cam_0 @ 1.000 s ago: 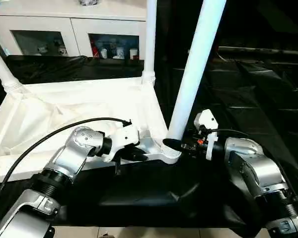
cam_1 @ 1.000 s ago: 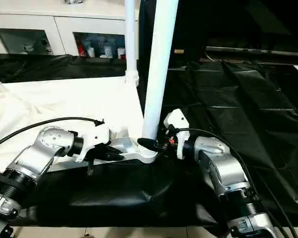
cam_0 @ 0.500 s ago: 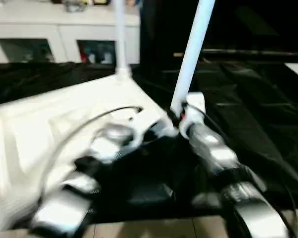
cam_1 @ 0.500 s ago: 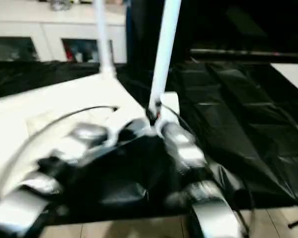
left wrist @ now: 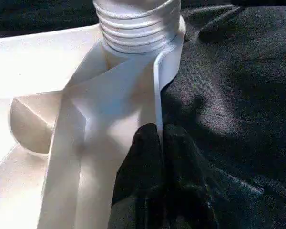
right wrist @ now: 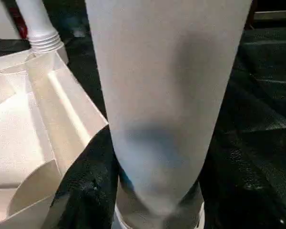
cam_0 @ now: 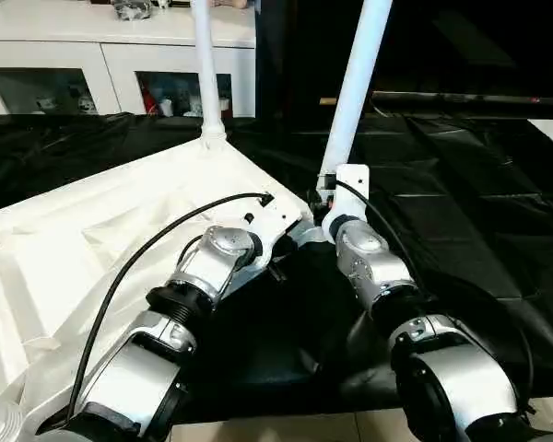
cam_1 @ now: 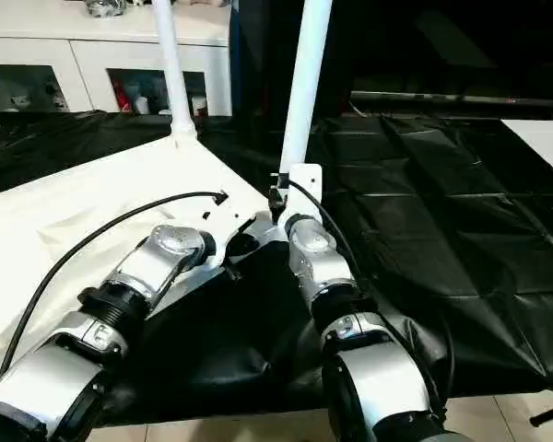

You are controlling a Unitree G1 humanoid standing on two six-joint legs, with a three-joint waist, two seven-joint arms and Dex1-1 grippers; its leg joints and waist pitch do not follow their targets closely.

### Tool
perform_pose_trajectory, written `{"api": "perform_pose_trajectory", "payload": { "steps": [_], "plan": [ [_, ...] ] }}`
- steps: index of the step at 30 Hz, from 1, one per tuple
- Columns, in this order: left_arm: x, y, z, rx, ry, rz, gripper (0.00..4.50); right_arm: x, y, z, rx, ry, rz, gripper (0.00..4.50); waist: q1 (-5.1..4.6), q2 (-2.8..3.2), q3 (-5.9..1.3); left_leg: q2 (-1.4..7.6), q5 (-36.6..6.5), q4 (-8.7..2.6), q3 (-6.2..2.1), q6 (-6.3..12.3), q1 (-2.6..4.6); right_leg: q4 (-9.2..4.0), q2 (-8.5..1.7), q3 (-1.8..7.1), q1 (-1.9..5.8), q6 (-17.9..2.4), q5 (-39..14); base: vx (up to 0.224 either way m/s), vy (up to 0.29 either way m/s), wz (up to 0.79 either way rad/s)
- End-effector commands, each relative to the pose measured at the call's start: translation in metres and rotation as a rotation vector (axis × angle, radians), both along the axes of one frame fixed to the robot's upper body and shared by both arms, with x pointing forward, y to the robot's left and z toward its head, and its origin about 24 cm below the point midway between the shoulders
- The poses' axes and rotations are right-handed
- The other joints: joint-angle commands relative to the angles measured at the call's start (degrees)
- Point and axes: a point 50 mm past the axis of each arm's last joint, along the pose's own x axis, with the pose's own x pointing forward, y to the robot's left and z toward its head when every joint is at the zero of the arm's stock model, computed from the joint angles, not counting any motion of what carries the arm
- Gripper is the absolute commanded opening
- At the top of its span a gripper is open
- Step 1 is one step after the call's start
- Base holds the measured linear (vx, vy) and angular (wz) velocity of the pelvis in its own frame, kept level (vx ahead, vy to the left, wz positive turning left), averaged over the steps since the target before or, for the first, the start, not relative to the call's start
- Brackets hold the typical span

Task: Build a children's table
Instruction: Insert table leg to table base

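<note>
Fingers (left wrist: 150, 157) of left gripper (left wrist: 161, 143) pressed together, pinching the thin raised rim of tabletop (cam_0: 92, 230) just below the near corner socket (left wrist: 138, 26). Right gripper (right wrist: 155, 191) half spread, 1 black finger (right wrist: 86, 186) visible on one side of near leg (cam_0: 355, 87), jaws straddling the leg's base; other finger hidden behind the leg, contact looks like a grip on it. Near leg stands in the corner socket, leaning slightly to the right in the head views. Right gripper sits right at that corner, left gripper just beside it on the rim, both silver forearms reaching forward and converging there.

Tabletop lies upside down, ribbed underside up, on black sheet (cam_0: 461, 212) covering the work surface. 2nd leg (cam_0: 205, 69) stands upright in the far corner socket of the same side. White cabinet (cam_0: 83, 55) with glass doors behind the table, small items on its shelves. Black cable (cam_0: 157, 230) loops from left forearm to its wrist. Pale floor strip at bottom edge
</note>
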Motion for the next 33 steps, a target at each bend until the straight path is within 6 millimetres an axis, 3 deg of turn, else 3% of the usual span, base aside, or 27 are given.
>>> {"api": "perform_pose_trajectory", "payload": {
  "steps": [1, 2, 5, 8, 11, 12, 15, 17, 18, 19, 22, 24, 27, 28, 33],
  "plan": [
    [0.007, 0.007, 0.009, 0.018, -0.045, 0.013, 0.00, -0.012, 0.001, -0.029, 0.008, 0.129, 0.039, 2.49, 0.12, 0.53, -3.11, -0.96, -19.5, -4.38, 1.01, 0.81, -0.57, -5.18, -1.90, 1.56, 2.49, -9.4, -20.9, 0.000, 0.000, 0.00],
    [0.007, 0.008, 0.009, 0.019, -0.051, 0.010, 0.00, -0.011, 0.002, -0.025, 0.016, 0.110, 0.050, 2.65, 0.13, 0.80, -3.07, -0.93, -19.8, -4.38, 1.02, 0.82, -0.45, -5.26, -1.92, 1.61, 2.34, -9.4, -21.0, 0.000, 0.000, 0.00],
    [0.009, 0.011, 0.012, 0.008, -0.056, -0.001, 0.00, -0.003, 0.003, -0.008, 0.019, 0.027, 0.107, 2.82, 0.14, 0.67, -3.21, -0.86, -19.3, -4.39, 1.02, 0.87, -0.54, -5.14, -1.93, 1.68, 2.37, -9.9, -20.0, 0.000, 0.000, 0.00],
    [0.008, 0.016, 0.014, -0.003, -0.058, -0.011, 0.00, 0.001, 0.001, 0.008, 0.037, -0.051, 0.178, 3.08, 0.25, 0.74, -3.55, -0.85, -14.3, -4.19, 1.14, 1.64, -1.28, -4.40, -1.91, 1.75, 2.96, -11.4, -13.3, 0.000, 0.000, 0.00],
    [0.008, 0.018, 0.014, -0.005, -0.063, -0.025, 0.00, 0.001, -0.001, 0.015, 0.047, -0.086, 0.218, 3.17, 0.34, 0.79, -3.79, -0.76, -11.1, -3.93, 1.24, 2.37, -1.39, -3.93, -1.93, 1.87, 3.11, -12.8, -8.9, 0.000, 0.000, 0.00],
    [0.006, 0.021, 0.014, -0.012, -0.068, -0.051, 0.00, -0.003, -0.003, 0.022, 0.065, -0.124, 0.291, 3.40, 0.47, 0.83, -3.68, -0.70, -10.4, -3.92, 1.33, 2.78, -1.21, -3.94, -1.77, 1.87, 3.04, -13.5, -7.5, 0.000, 0.000, 0.00],
    [0.002, 0.025, 0.015, -0.027, -0.075, -0.120, 0.00, -0.015, -0.012, 0.025, 0.042, -0.141, 0.420, 3.59, 1.07, 0.74, -3.90, -0.61, -6.5, -3.82, 1.32, 4.50, -1.18, -3.31, -1.68, 1.95, 3.64, -14.4, -0.8, 0.000, 0.000, 0.00],
    [-0.001, 0.029, 0.016, -0.028, -0.086, -0.173, 0.00, -0.026, -0.023, 0.023, -0.024, -0.134, 0.508, 3.81, 1.02, 0.75, -3.76, -0.61, -6.7, -3.82, 1.45, 4.51, -1.05, -3.46, -1.71, 1.91, 3.46, -15.0, -1.2, 0.000, 0.000, 0.00],
    [-0.003, 0.030, 0.017, -0.032, -0.088, -0.198, 0.00, -0.029, -0.027, 0.022, -0.041, -0.127, 0.534, 3.94, 1.47, 0.65, -3.64, -0.53, -7.0, -3.91, 1.46, 4.55, -0.99, -3.74, -1.73, 1.95, 3.79, -14.5, -2.3, 0.000, 0.000, 0.00],
    [-0.006, 0.032, 0.017, -0.037, -0.076, -0.235, 0.00, -0.036, -0.036, 0.020, -0.088, -0.109, 0.580, 4.00, 1.50, 0.78, -3.58, -0.46, -7.4, -4.01, 1.56, 4.44, -0.92, -3.81, -1.85, 2.08, 3.54, -14.4, -3.2, 0.000, 0.000, 0.00],
    [-0.012, 0.035, 0.018, -0.054, -0.070, -0.312, 0.00, -0.047, -0.046, 0.019, -0.123, -0.086, 0.668, 4.00, 1.85, 0.71, -3.51, -0.44, -8.4, -4.10, 1.58, 3.40, -0.88, -3.99, -1.76, 2.12, 3.55, -13.8, -5.2, 0.000, 0.000, 0.00],
    [-0.022, 0.038, 0.021, -0.097, -0.057, -0.437, 0.00, -0.061, -0.056, 0.021, -0.142, -0.067, 0.758, 4.00, 2.16, 1.02, -3.39, -0.25, -9.2, -4.16, 1.55, 3.46, -0.80, -4.09, -1.90, 2.25, 3.51, -13.5, -5.8, 0.000, 0.000, 0.00],
    [-0.029, 0.039, 0.023, -0.128, -0.035, -0.491, 0.00, -0.068, -0.063, 0.022, -0.134, -0.051, 0.769, 4.00, 2.25, 0.93, -3.43, -0.29, -8.8, -4.13, 1.64, 3.14, -0.82, -3.92, -1.86, 2.31, 3.37, -13.7, -5.7, 0.000, 0.000, 0.00],
    [-0.032, 0.039, 0.024, -0.140, -0.030, -0.494, 0.00, -0.072, -0.067, 0.021, -0.115, -0.041, 0.759, 4.00, 2.30, 1.20, -3.25, -0.18, -9.9, -4.25, 1.64, 2.76, -0.71, -4.18, -1.91, 2.32, 3.20, -13.3, -8.0, 0.000, 0.000, 0.00],
    [-0.036, 0.039, 0.024, -0.163, -0.031, -0.512, 0.00, -0.080, -0.069, 0.018, -0.117, -0.014, 0.755, 4.00, 2.73, 1.26, -3.20, -0.22, -10.3, -4.29, 1.64, 1.63, -0.63, -4.29, -1.83, 2.42, 3.09, -12.0, -9.9, 0.000, 0.000, 0.00]
  ]
}}
